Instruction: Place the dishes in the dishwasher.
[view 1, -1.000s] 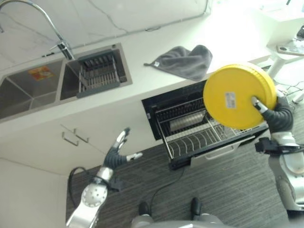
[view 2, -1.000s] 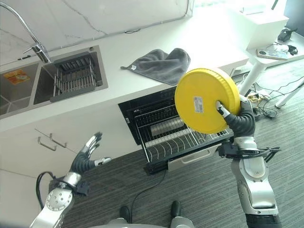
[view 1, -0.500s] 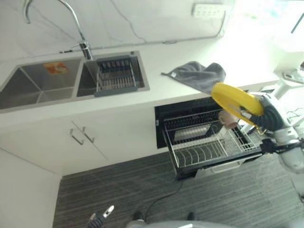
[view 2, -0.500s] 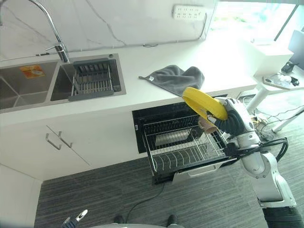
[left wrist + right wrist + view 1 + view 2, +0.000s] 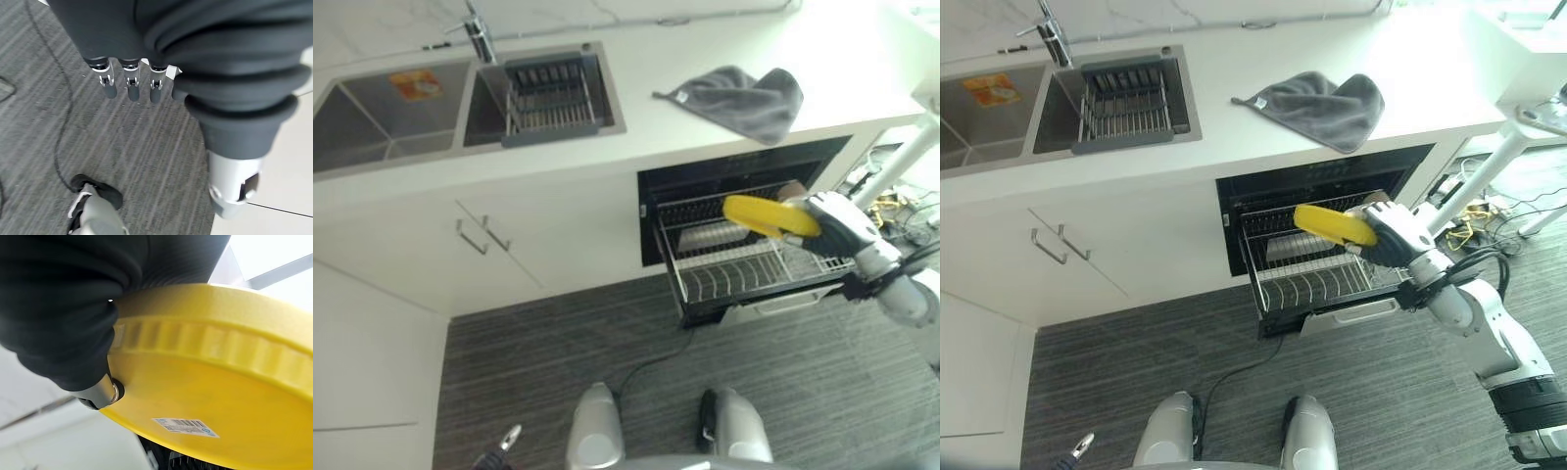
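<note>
Round yellow plastic dish [image 5: 1336,224] has dropped, steeply tilted above the pulled-out wire dishwasher rack [image 5: 1317,284] | right hand [image 5: 1393,238] clamped on rim — light, stiff, slippery | left hand [image 5: 129,78] hangs relaxed, empty

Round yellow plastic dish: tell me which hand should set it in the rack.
Right. The right hand already grips the round yellow plastic dish above the pulled-out wire dishwasher rack; the left hand hangs over the floor.

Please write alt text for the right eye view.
The right hand holds a yellow plate steeply tilted over the pulled-out dishwasher rack. A grey cloth lies on the white counter above.
</note>
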